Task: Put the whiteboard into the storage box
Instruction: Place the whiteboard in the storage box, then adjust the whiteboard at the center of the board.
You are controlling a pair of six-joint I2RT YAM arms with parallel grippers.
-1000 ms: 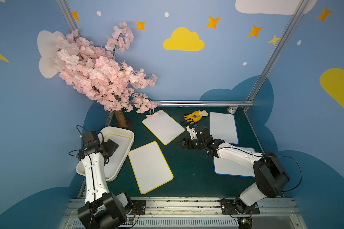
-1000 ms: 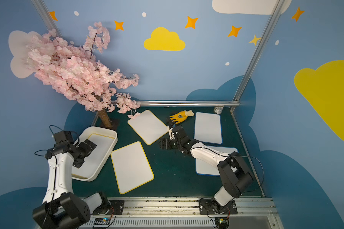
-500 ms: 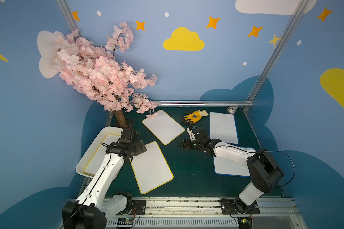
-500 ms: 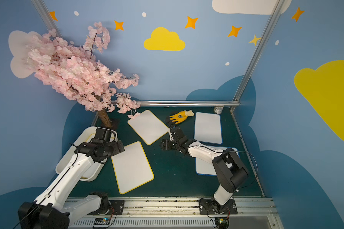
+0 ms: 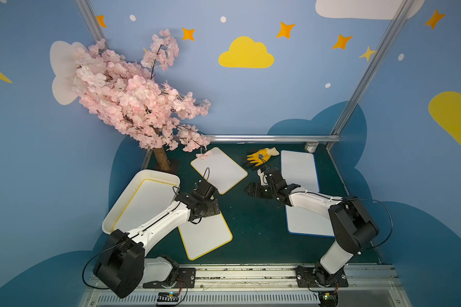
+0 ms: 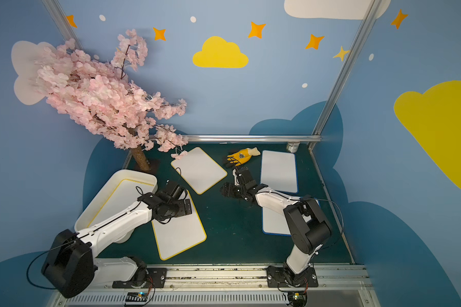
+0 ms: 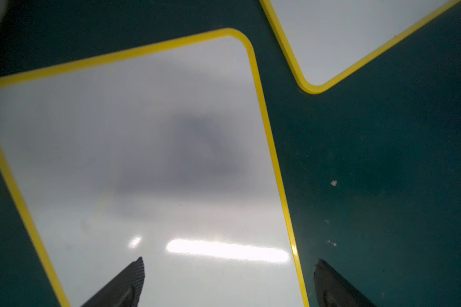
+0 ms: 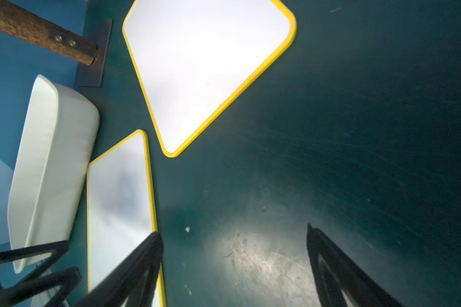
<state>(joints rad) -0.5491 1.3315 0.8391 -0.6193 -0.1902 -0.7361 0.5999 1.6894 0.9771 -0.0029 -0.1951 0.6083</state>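
Hovering over the far end of the near yellow board (image 5: 208, 234), my left gripper (image 7: 229, 261) had its jaws spread wide and held nothing; I judged it stood so to take the board by its right edge. My right gripper (image 8: 233, 231), also wide and empty, hung over bare mat (image 5: 253, 220) in the middle, to keep clear, I think. The box (image 5: 157, 174) lay at the left, and one board (image 5: 144, 202) lay inside it. I counted five boards: this one, the near yellow, a far yellow board (image 5: 218, 170), a far blue board (image 5: 298, 170) and a near blue board (image 5: 306, 224) at the right. Also one box, one glove (image 5: 260, 156), one tree (image 5: 133, 95).
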